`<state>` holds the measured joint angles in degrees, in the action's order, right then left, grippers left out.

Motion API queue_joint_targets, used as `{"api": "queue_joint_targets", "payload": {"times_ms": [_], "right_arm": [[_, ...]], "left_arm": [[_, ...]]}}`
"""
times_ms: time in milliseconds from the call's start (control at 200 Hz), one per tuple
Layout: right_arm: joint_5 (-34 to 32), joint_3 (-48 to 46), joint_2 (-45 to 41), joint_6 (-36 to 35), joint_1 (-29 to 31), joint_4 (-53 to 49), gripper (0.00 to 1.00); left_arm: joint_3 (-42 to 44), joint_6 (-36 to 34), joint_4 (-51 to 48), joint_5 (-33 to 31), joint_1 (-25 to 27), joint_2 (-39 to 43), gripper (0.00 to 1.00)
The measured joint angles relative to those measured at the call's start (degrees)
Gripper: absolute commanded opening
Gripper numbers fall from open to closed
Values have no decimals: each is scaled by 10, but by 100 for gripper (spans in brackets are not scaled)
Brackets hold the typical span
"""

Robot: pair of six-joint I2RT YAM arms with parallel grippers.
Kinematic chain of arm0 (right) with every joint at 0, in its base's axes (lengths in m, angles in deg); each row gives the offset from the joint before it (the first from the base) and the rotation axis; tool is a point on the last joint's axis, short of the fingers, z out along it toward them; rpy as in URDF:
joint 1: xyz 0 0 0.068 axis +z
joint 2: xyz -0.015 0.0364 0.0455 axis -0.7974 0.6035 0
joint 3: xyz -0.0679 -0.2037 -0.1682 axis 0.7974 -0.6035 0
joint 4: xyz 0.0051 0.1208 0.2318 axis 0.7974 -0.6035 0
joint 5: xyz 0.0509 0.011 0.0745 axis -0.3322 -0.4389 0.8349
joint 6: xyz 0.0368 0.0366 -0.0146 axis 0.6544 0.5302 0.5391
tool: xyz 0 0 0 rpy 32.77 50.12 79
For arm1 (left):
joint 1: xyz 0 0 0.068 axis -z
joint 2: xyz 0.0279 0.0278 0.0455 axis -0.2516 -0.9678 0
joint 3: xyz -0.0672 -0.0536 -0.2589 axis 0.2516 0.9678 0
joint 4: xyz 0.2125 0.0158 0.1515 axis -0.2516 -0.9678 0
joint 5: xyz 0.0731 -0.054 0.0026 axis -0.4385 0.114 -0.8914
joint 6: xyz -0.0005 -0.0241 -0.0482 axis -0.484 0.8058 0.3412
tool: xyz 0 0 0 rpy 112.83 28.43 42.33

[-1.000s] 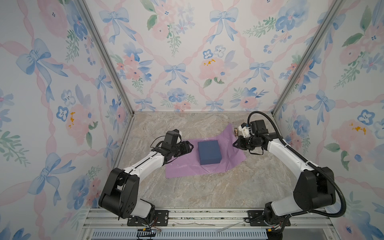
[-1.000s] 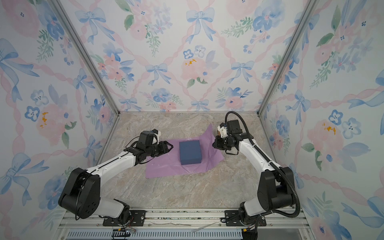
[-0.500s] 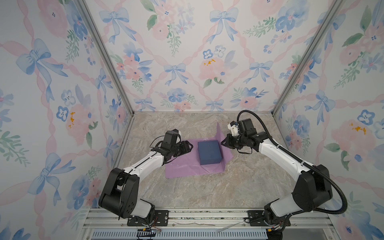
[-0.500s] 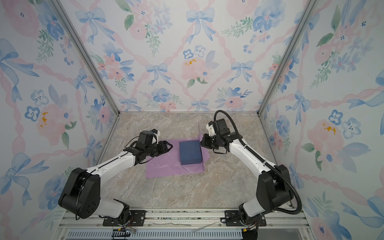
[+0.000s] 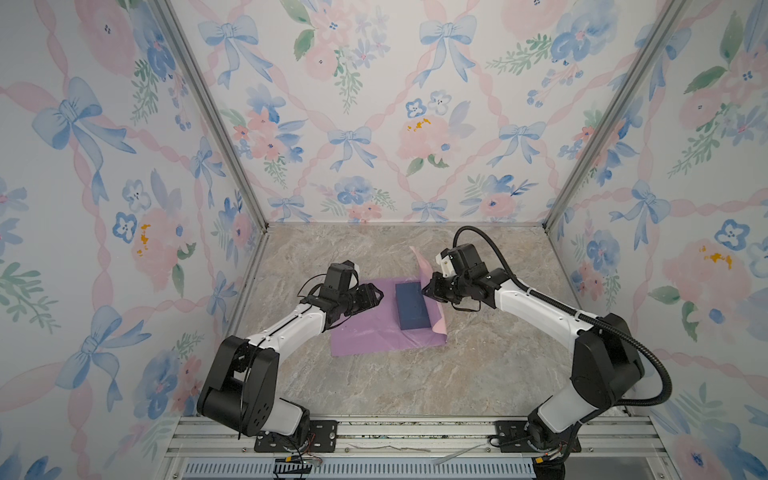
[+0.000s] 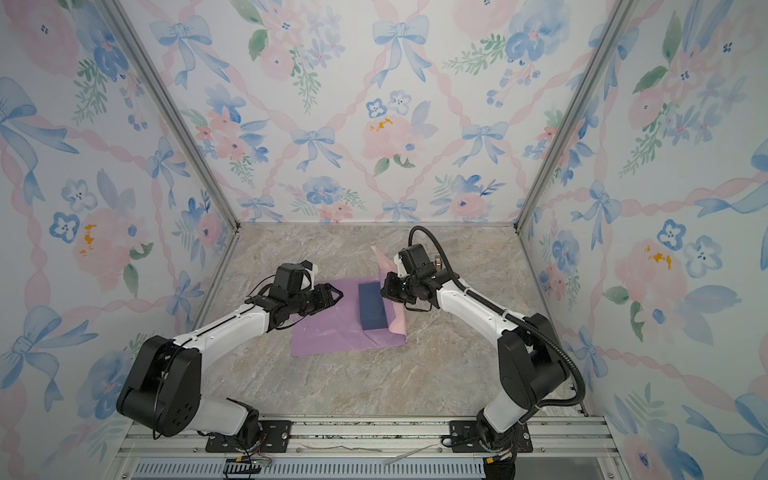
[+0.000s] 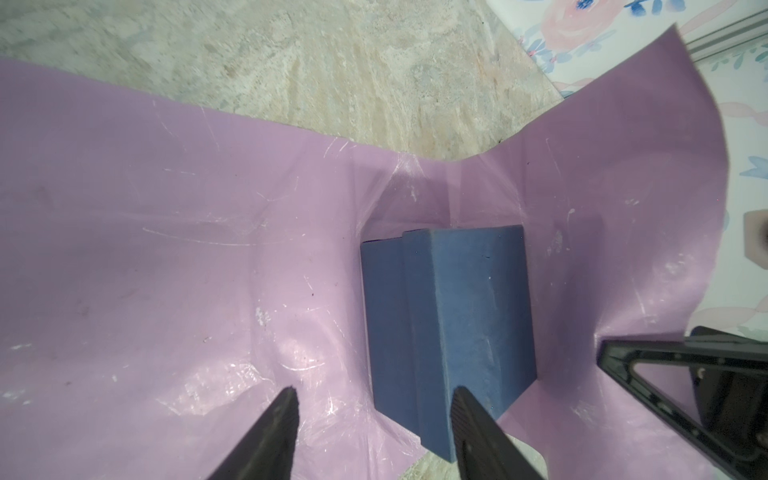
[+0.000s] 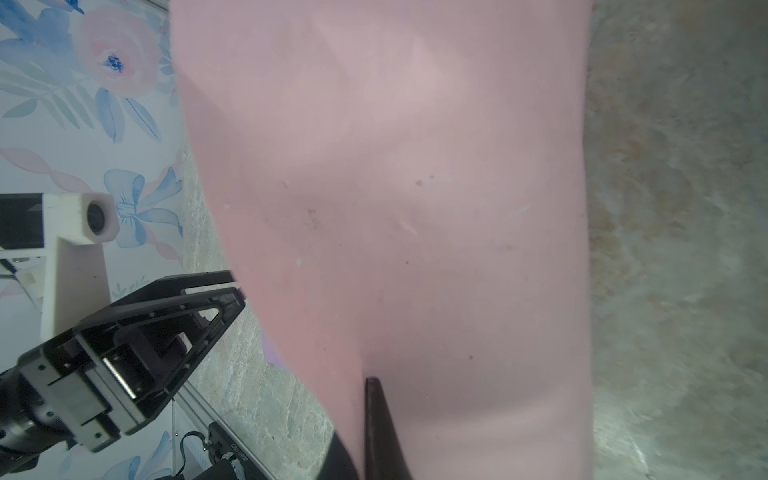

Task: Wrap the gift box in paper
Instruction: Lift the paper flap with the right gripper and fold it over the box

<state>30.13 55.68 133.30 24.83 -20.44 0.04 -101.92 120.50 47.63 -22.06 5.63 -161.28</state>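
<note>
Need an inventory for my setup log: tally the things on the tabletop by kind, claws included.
gift box: 1
paper sheet: 1
small brown item: 1
claws: 2 (left claw, right claw)
Total: 5

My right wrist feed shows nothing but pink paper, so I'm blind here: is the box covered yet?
Observer: Not yet. In both top views most of the gift box top is bare.
Operator: And the side opposite my grip?
Observer: That half of the paper lies flat on the table.
Operator: Left arm busy?
Observer: No. The left gripper holds nothing, jaws apart, aimed at the box.
</note>
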Motion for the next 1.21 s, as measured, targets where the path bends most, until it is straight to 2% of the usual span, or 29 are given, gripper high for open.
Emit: {"api": "queue_joint_targets", "payload": {"times_ms": [355,440,565,845,1015,1205], "right_arm": [[9,4,76,17,24,44,4],[15,4,86,21,27,54,12],[27,4,94,27,30,70,32],[50,-5,95,42,30,110,51],[57,-9,95,39,30,123,51],[55,-13,95,35,30,123,36]], "left_arm": [[8,1,19,15,-8,5,62],[8,2,26,17,-9,7,62],[9,5,36,23,-9,7,63],[8,27,76,41,-9,-3,64],[0,31,88,41,1,-30,63],[-20,33,104,42,20,-71,59]]}}
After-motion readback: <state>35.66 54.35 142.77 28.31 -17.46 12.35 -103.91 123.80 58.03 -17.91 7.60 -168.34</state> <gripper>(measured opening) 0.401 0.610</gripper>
